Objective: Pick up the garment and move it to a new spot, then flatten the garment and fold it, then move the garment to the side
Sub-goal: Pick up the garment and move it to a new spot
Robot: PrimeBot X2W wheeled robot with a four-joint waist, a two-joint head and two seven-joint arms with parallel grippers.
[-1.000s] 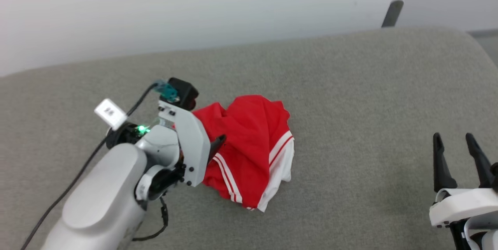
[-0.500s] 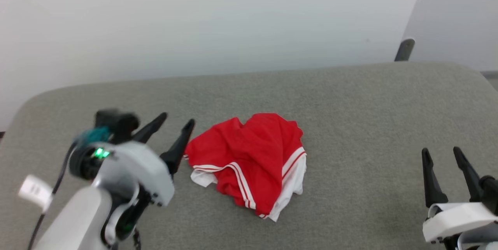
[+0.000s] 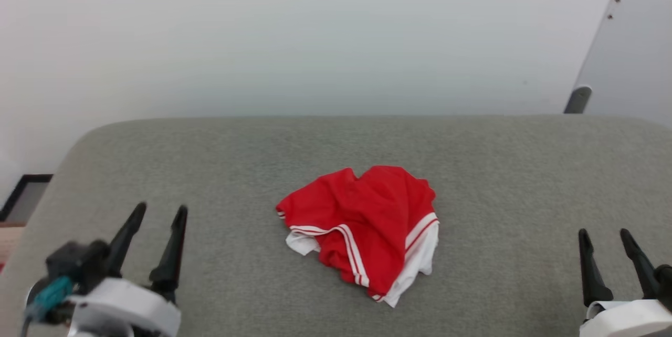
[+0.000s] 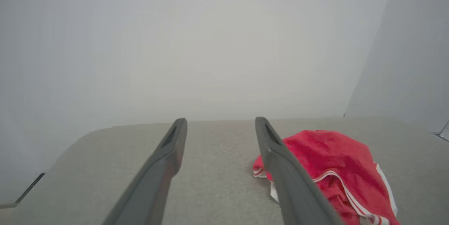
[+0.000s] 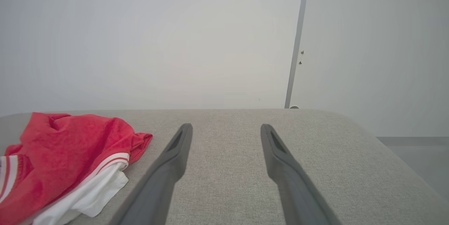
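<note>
The garment [image 3: 367, 224], bright red with white sleeve ends and double white stripes, lies crumpled in a heap near the middle of the grey cushioned surface [image 3: 504, 179]. My left gripper [image 3: 160, 212] stands open at the lower left, well apart from the heap, nothing between its fingers. At the lower right my right gripper [image 3: 604, 233] is open too, empty, and far from the cloth. In the left wrist view the garment [image 4: 333, 162] lies to the right of the open left gripper [image 4: 221, 121]. The right wrist view has the garment [image 5: 66, 148] left of the open right gripper [image 5: 226, 127].
A pale wall [image 3: 315, 38] rises right behind the cushioned surface. A grey post [image 3: 576, 99] stands at the back right by a wall panel. A dark frame [image 3: 23, 196] sits beyond the surface's left end, whose corners are rounded.
My left gripper has moved away from the garment and drawn back to the lower left, fingers pointing up. The head camera has tilted up and shifted, so the whole scene sits lower.
</note>
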